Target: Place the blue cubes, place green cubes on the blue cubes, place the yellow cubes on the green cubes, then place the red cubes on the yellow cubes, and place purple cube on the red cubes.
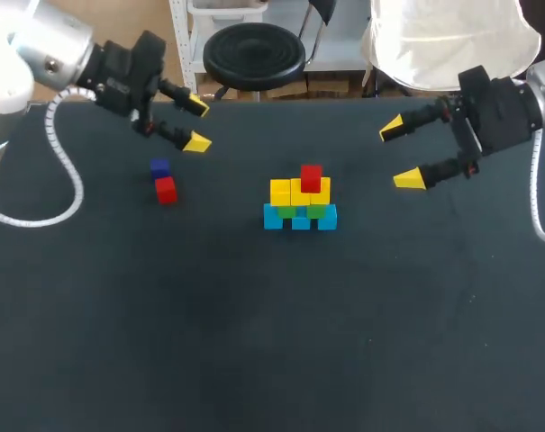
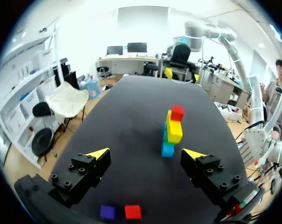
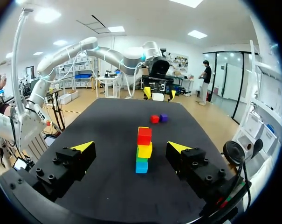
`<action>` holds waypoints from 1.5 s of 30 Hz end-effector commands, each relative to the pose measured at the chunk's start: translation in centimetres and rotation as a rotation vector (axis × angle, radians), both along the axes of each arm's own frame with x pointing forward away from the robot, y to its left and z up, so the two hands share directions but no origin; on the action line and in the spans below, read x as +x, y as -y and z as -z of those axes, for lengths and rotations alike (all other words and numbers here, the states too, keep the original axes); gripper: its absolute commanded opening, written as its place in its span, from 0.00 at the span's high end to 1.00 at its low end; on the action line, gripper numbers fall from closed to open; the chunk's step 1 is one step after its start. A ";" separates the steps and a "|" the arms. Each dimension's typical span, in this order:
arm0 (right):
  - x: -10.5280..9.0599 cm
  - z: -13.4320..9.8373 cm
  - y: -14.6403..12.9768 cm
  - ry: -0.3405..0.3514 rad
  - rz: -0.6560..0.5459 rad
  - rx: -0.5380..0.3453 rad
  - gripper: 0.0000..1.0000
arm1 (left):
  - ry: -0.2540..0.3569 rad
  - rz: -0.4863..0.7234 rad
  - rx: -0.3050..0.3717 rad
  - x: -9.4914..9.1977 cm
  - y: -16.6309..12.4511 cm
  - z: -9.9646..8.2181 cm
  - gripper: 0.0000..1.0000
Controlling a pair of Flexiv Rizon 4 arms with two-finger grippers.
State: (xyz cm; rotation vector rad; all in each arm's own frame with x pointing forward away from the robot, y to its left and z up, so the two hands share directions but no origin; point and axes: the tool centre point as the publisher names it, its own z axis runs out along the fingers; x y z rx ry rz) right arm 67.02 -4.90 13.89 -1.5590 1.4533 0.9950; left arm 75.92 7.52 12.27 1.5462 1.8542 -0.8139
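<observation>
At the left, our left arm (image 1: pixel 119 67) hangs over the far side of the counter (image 1: pixel 254 342) with its jaws spread wide, holding nothing. Near it lie two loose cubes just beside each other, one purple cube (image 1: pixel 159 167) and one loose red cube (image 1: pixel 166 190). Near the counter's middle stands one stack (image 1: pixel 300 202): three blue cubes (image 1: pixel 300 221) in a row at the bottom, green cubes (image 1: pixel 318 211) on them of which we make out two, yellow cubes (image 1: pixel 281 192) above, and a single top red cube (image 1: pixel 311 177); at the right, our right arm (image 1: pixel 502 112) hangs with its jaws likewise spread and empty.
</observation>
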 end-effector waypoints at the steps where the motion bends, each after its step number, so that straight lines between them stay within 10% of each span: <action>1: -0.1 0.0 0.0 0.002 0.001 0.001 0.00 | -0.001 -0.066 0.022 -2.0 -2.3 1.1 0.00; 13: -0.1 0.0 0.0 0.002 0.001 0.001 0.00 | -0.085 -0.199 0.152 -2.7 -7.6 5.7 0.00; 27: -0.1 0.0 0.0 0.002 0.001 0.001 0.00 | -0.196 -0.182 0.124 -3.0 -9.0 10.8 0.00; 45: -0.1 0.0 0.0 0.002 0.001 0.001 0.00 | -0.161 -0.198 0.117 -0.5 -8.8 12.0 0.00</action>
